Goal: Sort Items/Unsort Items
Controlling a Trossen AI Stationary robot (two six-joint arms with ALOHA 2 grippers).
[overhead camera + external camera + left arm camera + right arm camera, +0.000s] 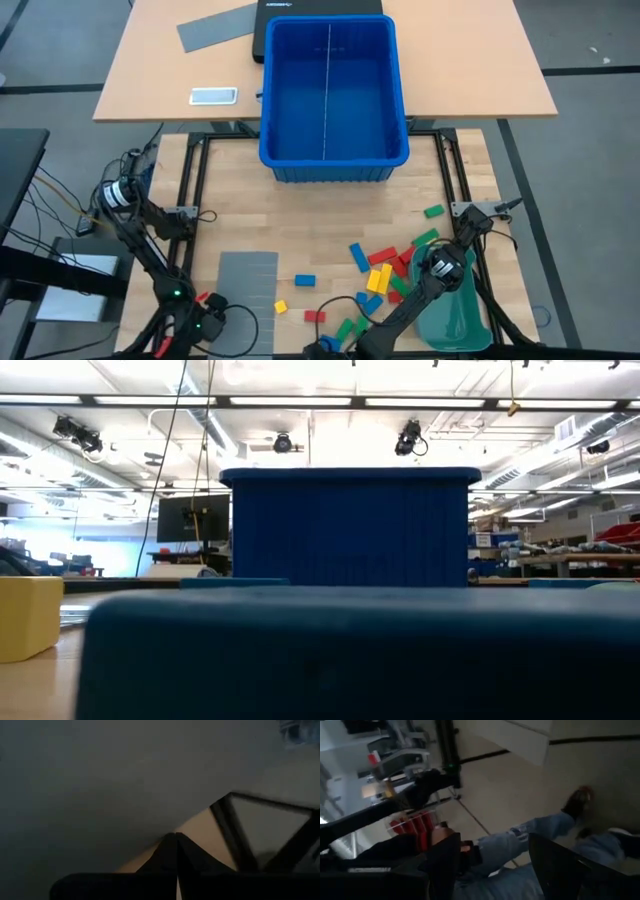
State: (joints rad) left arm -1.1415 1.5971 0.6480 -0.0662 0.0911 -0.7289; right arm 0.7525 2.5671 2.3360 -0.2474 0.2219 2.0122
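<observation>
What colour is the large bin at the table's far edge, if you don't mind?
Blue; the bin shows best in the high view.

light wood surface (pixel 330 215) has a big blue bin (pixel 333 95) at the far edge, grey divider sheet (pixel 247 285), teal tray (pixel 455 315), and maybe twenty coloured blocks (pixel 385 275) scattered loose
</observation>
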